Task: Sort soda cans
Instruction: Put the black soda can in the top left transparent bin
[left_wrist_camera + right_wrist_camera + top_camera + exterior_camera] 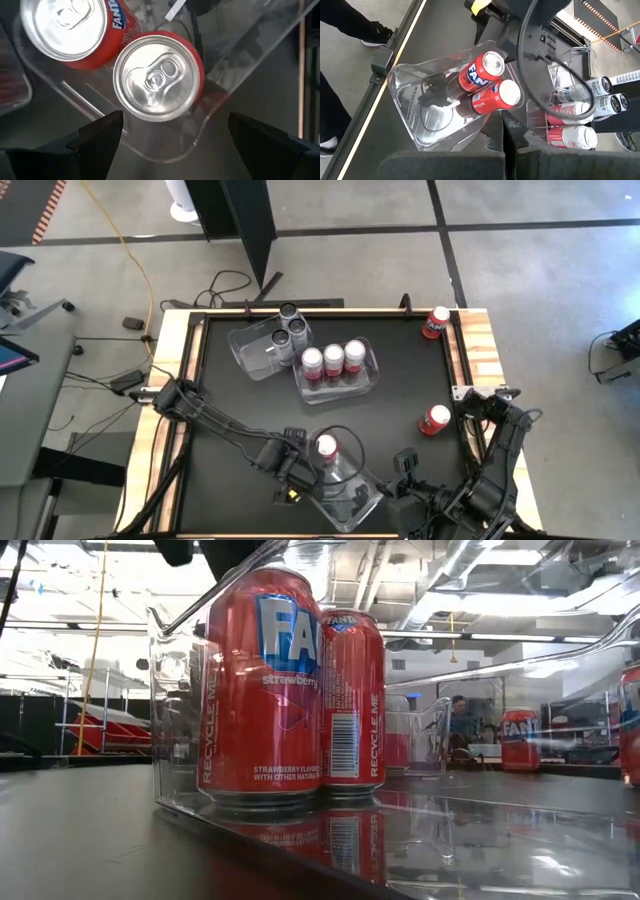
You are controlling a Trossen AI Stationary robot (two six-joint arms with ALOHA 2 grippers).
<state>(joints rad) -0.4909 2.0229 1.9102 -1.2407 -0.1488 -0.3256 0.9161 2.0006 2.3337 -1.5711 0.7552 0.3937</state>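
The left gripper (300, 480) hangs over the near bin (350, 502), a clear hard-plastic tub with rounded corners sitting at the table's (250, 395) front edge, and its two dark fingers (95, 142) are spread wide with nothing between them. Right below it stand two red cans (159, 77) upright and touching, shiny silver lids with pull tabs, tucked against one rounded end of the tub; the other end of that tub is open room. From table height you can read strawberry on the closer can's (262, 690) glossy red wall, and the tub's clear floor is slick enough to mirror it. Further back, the left rear bin (255, 350) holds three dark grey cans (288, 330) clustered at its right end. Next to it and touching, the middle bin (340, 380) has three red-and-white cans (333, 360) in a neat row, pretty much filling it. Over on the right, one loose can (436, 322) sits in the far corner just beside the wooden rim, and another loose can (434, 419) stands near the right edge, with bare black surface between them. The right gripper (509, 137) waits at the front right with its jaws pinched together, empty.
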